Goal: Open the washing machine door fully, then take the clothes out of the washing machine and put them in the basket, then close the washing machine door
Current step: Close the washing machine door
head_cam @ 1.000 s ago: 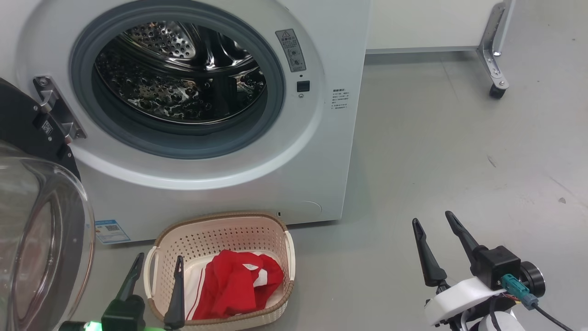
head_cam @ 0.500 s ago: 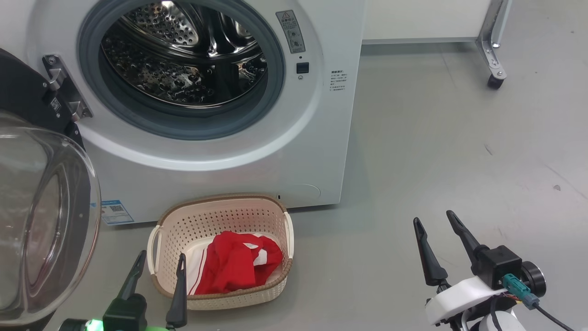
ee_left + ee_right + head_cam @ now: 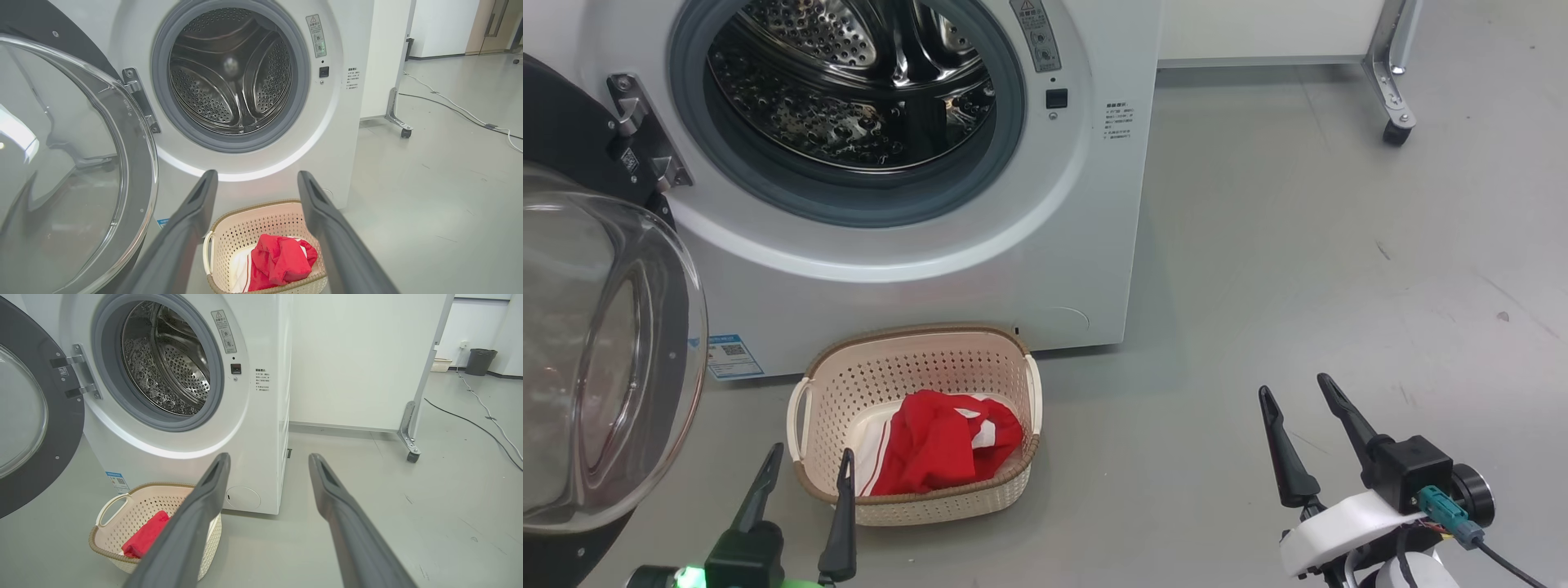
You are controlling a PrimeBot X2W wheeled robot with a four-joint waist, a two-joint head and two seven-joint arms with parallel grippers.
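The left hand (image 3: 812,451) and right hand (image 3: 1293,384) hang open, holding nothing. Just ahead of the left hand, red clothes (image 3: 935,445) lie in the basket (image 3: 915,333) before the washing machine (image 3: 1094,245). Its door (image 3: 605,351) stands swung open, to that hand's left.

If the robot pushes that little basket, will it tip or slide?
Probably slides: the basket sits low and wide on smooth floor. It looks light, thin perforated plastic holding only the red clothes, so a nudge should move it.

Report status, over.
Left tool open, empty. Right tool open, empty. Clothes in basket, drum empty, door open. Basket low, beneath door swing.
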